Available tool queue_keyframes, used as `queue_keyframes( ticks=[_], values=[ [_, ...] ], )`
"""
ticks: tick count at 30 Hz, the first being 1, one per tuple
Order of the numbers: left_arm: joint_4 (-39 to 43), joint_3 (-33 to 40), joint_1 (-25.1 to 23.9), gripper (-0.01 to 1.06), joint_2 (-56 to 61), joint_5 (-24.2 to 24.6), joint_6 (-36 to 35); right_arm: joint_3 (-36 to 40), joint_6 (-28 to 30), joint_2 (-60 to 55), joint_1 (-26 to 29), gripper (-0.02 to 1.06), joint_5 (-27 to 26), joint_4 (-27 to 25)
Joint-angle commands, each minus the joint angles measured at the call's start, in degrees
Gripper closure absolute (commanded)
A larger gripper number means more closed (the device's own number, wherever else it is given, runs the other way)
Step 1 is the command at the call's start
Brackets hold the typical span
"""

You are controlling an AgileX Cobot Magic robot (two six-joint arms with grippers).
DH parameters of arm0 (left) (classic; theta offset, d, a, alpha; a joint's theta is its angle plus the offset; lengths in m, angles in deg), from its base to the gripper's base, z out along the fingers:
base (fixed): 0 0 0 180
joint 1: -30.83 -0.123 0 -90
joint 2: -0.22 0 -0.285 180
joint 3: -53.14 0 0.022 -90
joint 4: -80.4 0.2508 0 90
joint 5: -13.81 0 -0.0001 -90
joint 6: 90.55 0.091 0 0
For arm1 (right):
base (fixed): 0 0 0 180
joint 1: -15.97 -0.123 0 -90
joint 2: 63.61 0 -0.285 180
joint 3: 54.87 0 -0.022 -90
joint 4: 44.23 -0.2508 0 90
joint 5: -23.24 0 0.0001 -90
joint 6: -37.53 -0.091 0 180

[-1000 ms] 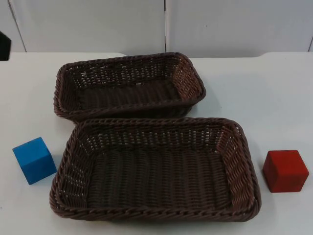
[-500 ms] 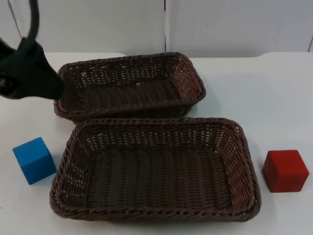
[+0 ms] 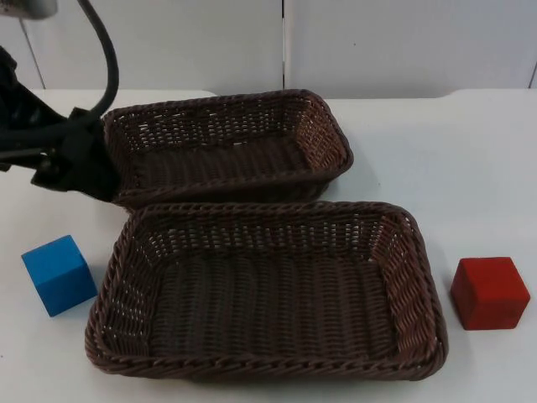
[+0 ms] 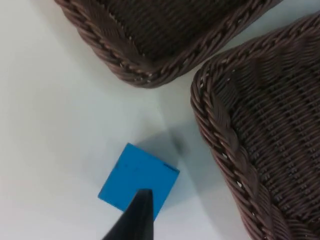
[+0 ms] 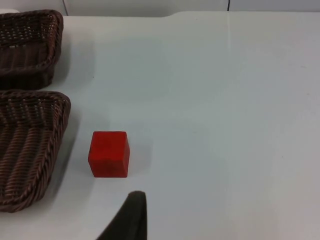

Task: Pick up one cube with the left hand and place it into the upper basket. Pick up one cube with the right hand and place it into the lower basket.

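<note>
Blue cube sat on the white tabletop, just beside the left rim of the lower basket but apart from it. Matte, solid blue, edges crisp, turned a little askew to the basket's side. From the left wrist view the same cube lay near the rounded corners of both baskets, its top face plain and unmarked.

Red cube stood on the tabletop off the right end of the lower basket, near it, not touching. Solid red, top face lighter than its sides. In the right wrist view the red cube sat on bare tabletop just beside the basket's woven rim.

Both baskets dark brown wicker, rectangular, braided rims. Upper basket lay behind the lower one, their long sides close together. Nothing lay in either.

Left arm reached in from the upper left, its left hand hanging over the tabletop at the left end of the upper basket, above and behind the blue cube, well clear of it. It held nothing; how far its fingers stood apart I could not tell. One black fingertip overlapped the blue cube in the wrist view.

Right arm waited; a black fingertip of the right hand pointed toward the red cube, apart from it. Its opening I could not tell.
</note>
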Motion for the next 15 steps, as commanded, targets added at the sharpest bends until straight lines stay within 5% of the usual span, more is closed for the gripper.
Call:
queue_keyframes(
  ticks=[1, 15],
  values=[
    [0.0, -0.4, 0.4, 0.0, 0.0, -0.5, -0.9, 0.0, 0.0, 0.2, 0.3, -0.01, -0.6, -0.2],
    [-1.5, -0.4, 0.4, 0.0, 0.1, 0.0, -0.9, -7.8, -5.1, -21.0, 0.3, -0.01, -16.1, 1.3]
  ],
)
